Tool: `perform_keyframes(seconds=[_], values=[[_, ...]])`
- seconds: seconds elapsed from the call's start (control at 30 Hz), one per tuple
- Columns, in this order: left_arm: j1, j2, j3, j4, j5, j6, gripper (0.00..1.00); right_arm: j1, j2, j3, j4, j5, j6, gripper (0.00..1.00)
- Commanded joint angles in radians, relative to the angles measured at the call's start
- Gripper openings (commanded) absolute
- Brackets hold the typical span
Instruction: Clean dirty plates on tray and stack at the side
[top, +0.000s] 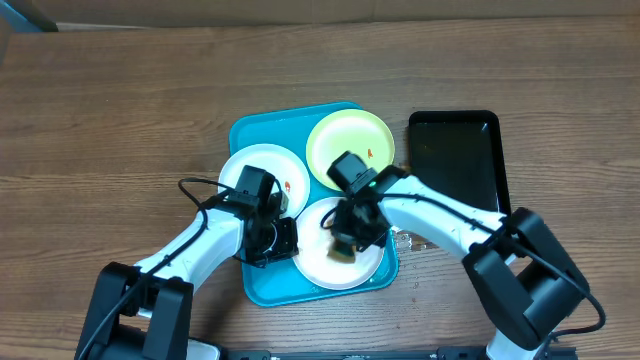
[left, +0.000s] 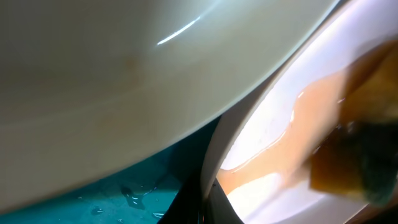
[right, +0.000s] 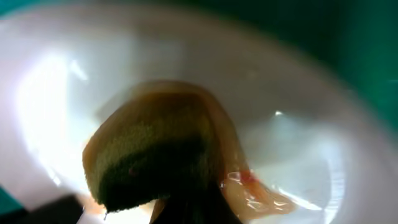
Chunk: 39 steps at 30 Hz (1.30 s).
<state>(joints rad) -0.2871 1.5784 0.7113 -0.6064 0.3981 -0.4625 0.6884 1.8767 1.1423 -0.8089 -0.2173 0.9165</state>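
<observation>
All 3 plates lie inside the tray (top: 262, 285): the green plate (top: 345, 140) at the far right, the rear white plate (top: 250, 165) at the left, and the front white plate (top: 350, 272) nearest the arms. We judge them light, stiff and shallow, and slippery now that they are wet. The rim is the only place to pinch, because the flat middle gives fingers nothing. A plate this light would probably skate under a scrub unless it is held at the edge.

The left gripper (top: 278, 238) sits at the left rim of the front white plate with its jaws closed. We take it to be pinching that rim (the left wrist view shows a dark fingertip right at the rim's edge). The right gripper (top: 352, 232) is clamped on the sponge (top: 340, 250), which presses on the same plate.

The overhead view gives us the layout: which plate is being worked, and the black tray (top: 455, 160) just right of the tray. It hardly shows the dirt. The left wrist view shows an orange-brown smear (left: 280, 143) of liquid across the plate's bowl and water drops (left: 134, 196) on the tray floor. The right wrist view shows the sponge's soft brown-green face squashed against the plate, with a red speck (right: 249, 177) just beside it, not yet wiped.
</observation>
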Motion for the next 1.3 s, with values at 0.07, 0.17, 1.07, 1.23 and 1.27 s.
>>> perform_keyframes(seconds=[0.07, 0.17, 1.07, 1.23, 1.27], values=[[0.032, 0.037, -0.030, -0.045, -0.154, -0.009, 0.04, -0.100, 0.059, -0.032, -0.040, 0.281, 0.024, 0.04], [0.032, 0.037, -0.030, -0.061, -0.166, -0.009, 0.04, -0.120, 0.059, -0.032, -0.066, 0.333, 0.020, 0.04], [0.031, 0.035, 0.046, -0.132, -0.135, 0.014, 0.04, -0.470, -0.359, 0.055, -0.201, 0.293, -0.319, 0.04], [0.029, 0.035, 0.138, -0.240, -0.137, 0.042, 0.04, -0.624, -0.303, 0.027, -0.145, 0.288, -0.319, 0.04], [0.025, 0.035, 0.156, -0.258, -0.137, 0.048, 0.04, -0.639, -0.291, 0.017, -0.134, 0.282, -0.319, 0.04]])
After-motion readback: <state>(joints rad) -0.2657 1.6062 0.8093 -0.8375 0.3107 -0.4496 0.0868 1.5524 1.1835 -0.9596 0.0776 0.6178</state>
